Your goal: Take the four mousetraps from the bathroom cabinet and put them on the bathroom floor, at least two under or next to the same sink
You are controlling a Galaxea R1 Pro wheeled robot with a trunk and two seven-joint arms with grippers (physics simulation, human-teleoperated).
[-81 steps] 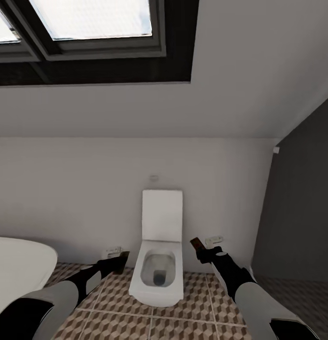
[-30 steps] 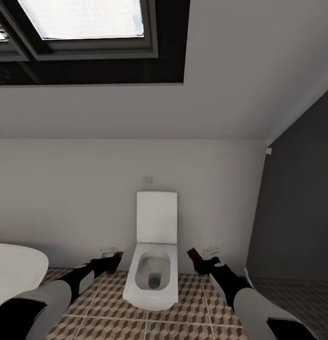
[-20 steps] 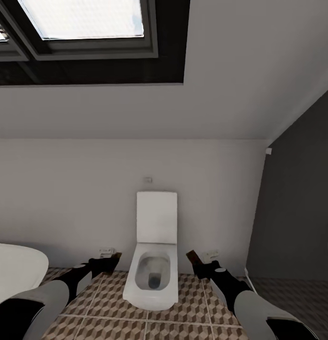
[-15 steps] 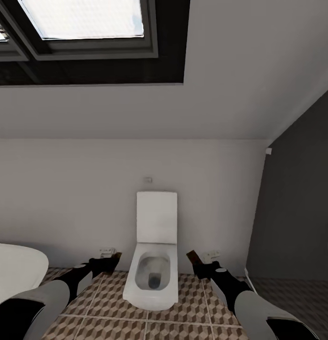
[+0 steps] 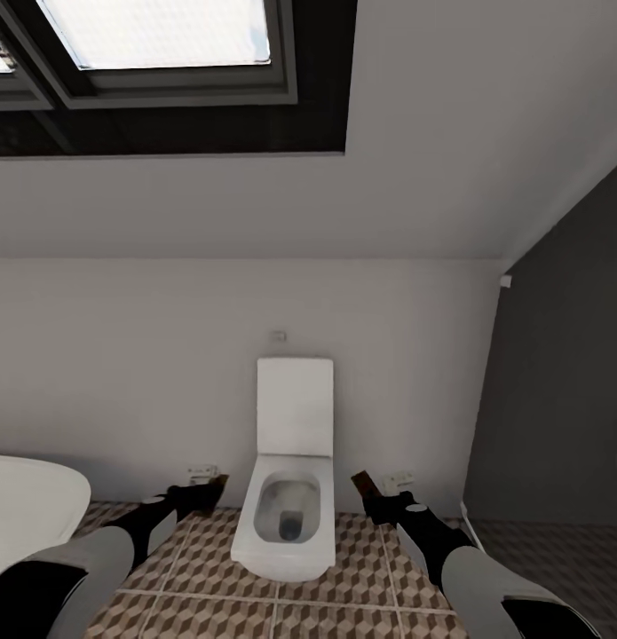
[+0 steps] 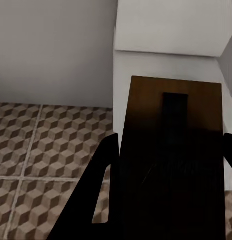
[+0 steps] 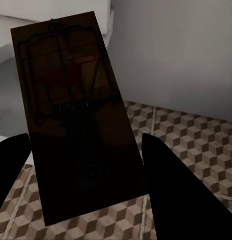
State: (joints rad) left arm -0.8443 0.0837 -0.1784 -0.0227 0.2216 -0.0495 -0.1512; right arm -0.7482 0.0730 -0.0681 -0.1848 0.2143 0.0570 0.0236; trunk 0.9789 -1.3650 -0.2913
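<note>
Mousetraps: 1 clamped in left gripper, 1 in right gripper.

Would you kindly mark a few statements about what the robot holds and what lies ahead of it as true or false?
1. Each end effector holds a mousetrap. True: the left end effector grips one mousetrap, and the right end effector grips another.
2. The toilet has its lid down. False: the lid stands up and the bowl is open.
3. The floor is plain white tile. False: it carries a brown and beige cube pattern.
4. A white tub's rim shows on the robot's left. True.
</note>
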